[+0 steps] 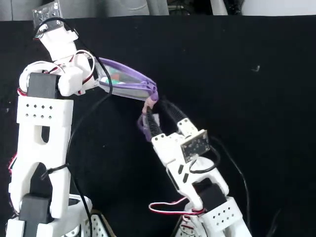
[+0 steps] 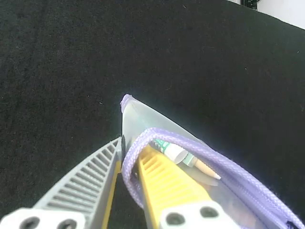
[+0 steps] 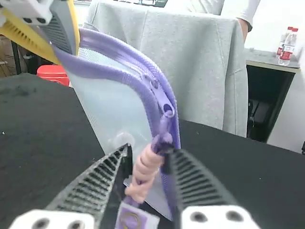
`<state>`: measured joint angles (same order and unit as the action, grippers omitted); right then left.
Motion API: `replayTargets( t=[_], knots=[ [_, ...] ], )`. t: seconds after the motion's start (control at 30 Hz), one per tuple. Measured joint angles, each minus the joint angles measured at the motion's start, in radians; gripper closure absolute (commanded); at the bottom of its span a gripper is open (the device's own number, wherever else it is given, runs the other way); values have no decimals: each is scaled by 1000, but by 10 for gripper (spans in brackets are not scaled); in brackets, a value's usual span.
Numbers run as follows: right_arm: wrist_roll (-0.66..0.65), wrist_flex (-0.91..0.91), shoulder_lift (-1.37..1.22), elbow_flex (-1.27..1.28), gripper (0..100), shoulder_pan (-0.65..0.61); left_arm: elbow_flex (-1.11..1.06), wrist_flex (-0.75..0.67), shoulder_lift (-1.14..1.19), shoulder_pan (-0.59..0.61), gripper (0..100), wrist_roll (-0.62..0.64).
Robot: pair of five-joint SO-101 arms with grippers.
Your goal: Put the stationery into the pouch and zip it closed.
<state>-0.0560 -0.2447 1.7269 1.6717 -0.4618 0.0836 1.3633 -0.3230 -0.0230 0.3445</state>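
Tabletop (image 1: 256, 74) lies dark beneath both arms, and the pouch (image 1: 126, 81) hangs slung between them. Its long axis runs from the left gripper (image 1: 98, 79) at one end down to the right gripper (image 1: 148, 123) at the other. The left gripper is clamped on the rim of the pouch mouth, its yellow finger (image 2: 164, 181) inside the opening and its grey finger (image 2: 90, 176) outside. The right gripper is drawn narrow around the pull cord (image 3: 143, 169), which dangles from the zipper slider (image 3: 167, 109). The slider sits at the end of the mouth nearest the right gripper, and from there the two purple zip tapes spread apart toward the left gripper, so the mouth looks unzipped. Stationery is already inside, including a pencil (image 2: 207, 168) and a capped tube (image 2: 174, 151) just beside it. The closing pull, as I judge it, must carry the slider along the pouch's length toward the left gripper, which anchors the far end.
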Motion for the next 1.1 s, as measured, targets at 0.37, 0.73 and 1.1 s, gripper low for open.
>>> replayTargets(
  t=[0.37,0.73,1.1],
  knots=[
    [40,37,0,21,801,26,0,0,0,0,970,0],
    [41,-49,-261,-164,801,26,0,0,0,0,970,0],
    [46,12,-644,-315,975,28,0,0,0,0,970,0]
  ],
)
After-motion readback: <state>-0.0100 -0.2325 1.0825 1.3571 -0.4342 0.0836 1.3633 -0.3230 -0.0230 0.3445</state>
